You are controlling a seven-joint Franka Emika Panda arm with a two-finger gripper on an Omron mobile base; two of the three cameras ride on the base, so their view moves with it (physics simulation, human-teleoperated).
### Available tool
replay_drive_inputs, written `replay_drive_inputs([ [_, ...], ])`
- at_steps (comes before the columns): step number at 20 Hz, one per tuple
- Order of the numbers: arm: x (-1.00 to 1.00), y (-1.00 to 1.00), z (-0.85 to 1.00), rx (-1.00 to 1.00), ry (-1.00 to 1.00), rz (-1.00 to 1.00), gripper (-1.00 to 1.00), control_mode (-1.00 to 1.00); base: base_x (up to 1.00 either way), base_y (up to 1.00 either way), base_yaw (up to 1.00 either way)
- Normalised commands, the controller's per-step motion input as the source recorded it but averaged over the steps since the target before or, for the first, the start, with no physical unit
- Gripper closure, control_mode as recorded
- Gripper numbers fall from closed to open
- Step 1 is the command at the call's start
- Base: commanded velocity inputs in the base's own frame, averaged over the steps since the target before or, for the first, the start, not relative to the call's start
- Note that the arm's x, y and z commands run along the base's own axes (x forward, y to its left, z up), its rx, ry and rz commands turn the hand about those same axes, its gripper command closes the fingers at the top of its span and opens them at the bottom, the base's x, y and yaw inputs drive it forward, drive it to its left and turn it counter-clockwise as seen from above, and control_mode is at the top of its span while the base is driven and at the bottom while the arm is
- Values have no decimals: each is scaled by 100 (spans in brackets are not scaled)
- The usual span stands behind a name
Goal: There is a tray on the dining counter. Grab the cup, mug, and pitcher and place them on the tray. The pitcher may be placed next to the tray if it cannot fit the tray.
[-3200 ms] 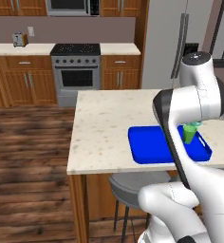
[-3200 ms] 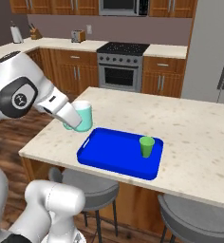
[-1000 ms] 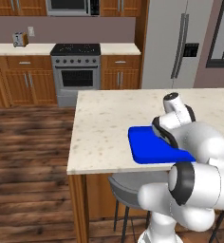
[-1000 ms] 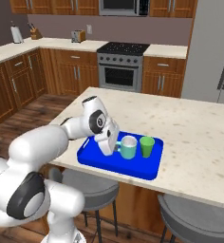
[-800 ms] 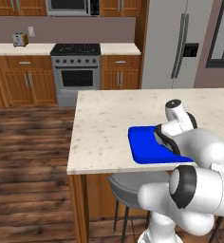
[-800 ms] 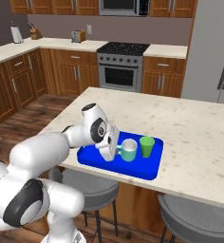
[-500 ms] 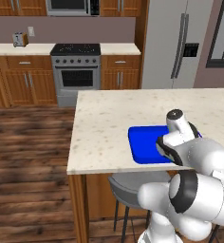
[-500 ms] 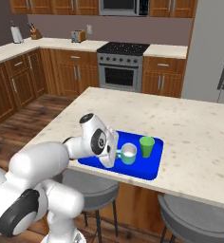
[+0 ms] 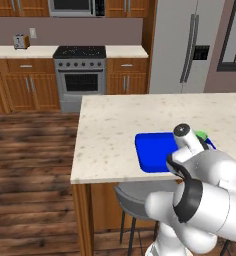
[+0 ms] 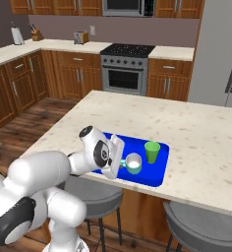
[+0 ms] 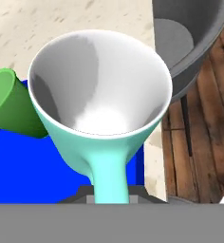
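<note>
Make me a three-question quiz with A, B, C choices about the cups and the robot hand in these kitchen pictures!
1. Where is the green cup?
A. on the stove
B. on the blue tray
C. on a stool

2. What colour is the mug outside?
A. pale teal
B. red
C. black

3. What is the gripper doing?
A. holding the mug's handle
B. holding the toaster
C. holding the cup

Answers: 1 B, the cup stands inside the tray's rim. 2 A, the hand view shows its teal side. 3 A, the handle runs into the gripper.
</note>
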Motion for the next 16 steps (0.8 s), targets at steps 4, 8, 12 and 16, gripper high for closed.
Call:
replay_drive_inputs([
  [4,18,0,0,-4,0,-18,100,-100,0,0,0],
  [8,22,0,0,-5,0,-14,100,-100,0,0,0],
  [12,15,-9,0,-4,0,-7,100,-100,0,0,0],
  [16,7,-22,0,-3,1,-2,100,-100,0,0,0],
])
